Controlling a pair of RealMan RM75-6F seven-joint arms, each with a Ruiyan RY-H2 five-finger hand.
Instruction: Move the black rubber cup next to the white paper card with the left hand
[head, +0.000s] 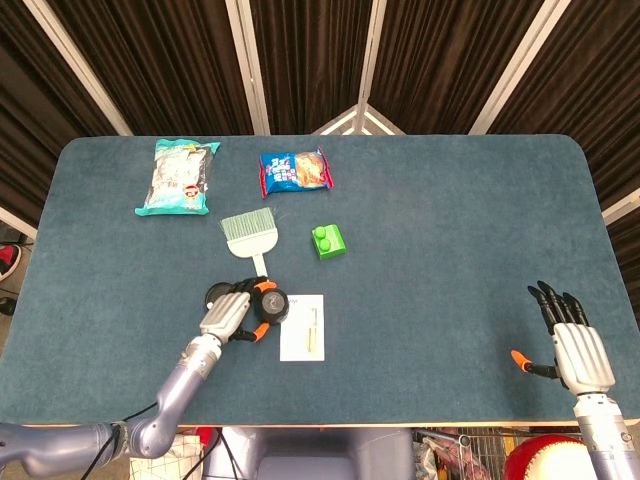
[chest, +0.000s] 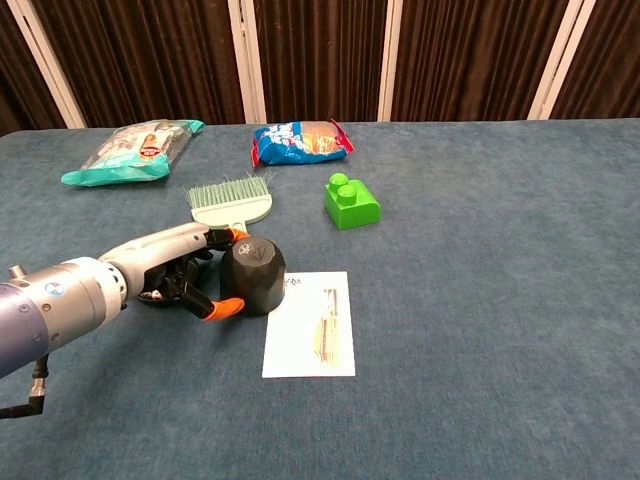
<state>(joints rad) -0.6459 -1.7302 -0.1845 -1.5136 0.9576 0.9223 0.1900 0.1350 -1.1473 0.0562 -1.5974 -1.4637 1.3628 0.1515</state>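
The black rubber cup (head: 271, 305) (chest: 253, 276) stands mouth-down on the table, right at the left edge of the white paper card (head: 303, 327) (chest: 310, 323). My left hand (head: 231, 317) (chest: 190, 273) wraps around the cup from its left side, with orange fingertips on it front and back. My right hand (head: 573, 345) hovers at the table's near right edge, fingers spread and holding nothing; the chest view does not show it.
A black lid with small dice (head: 217, 295) lies behind my left hand. A green brush (head: 248, 232) (chest: 231, 203), a green block (head: 328, 241) (chest: 350, 201), a blue snack bag (head: 295, 172) (chest: 300, 142) and a teal bag (head: 180, 177) (chest: 130, 152) lie farther back.
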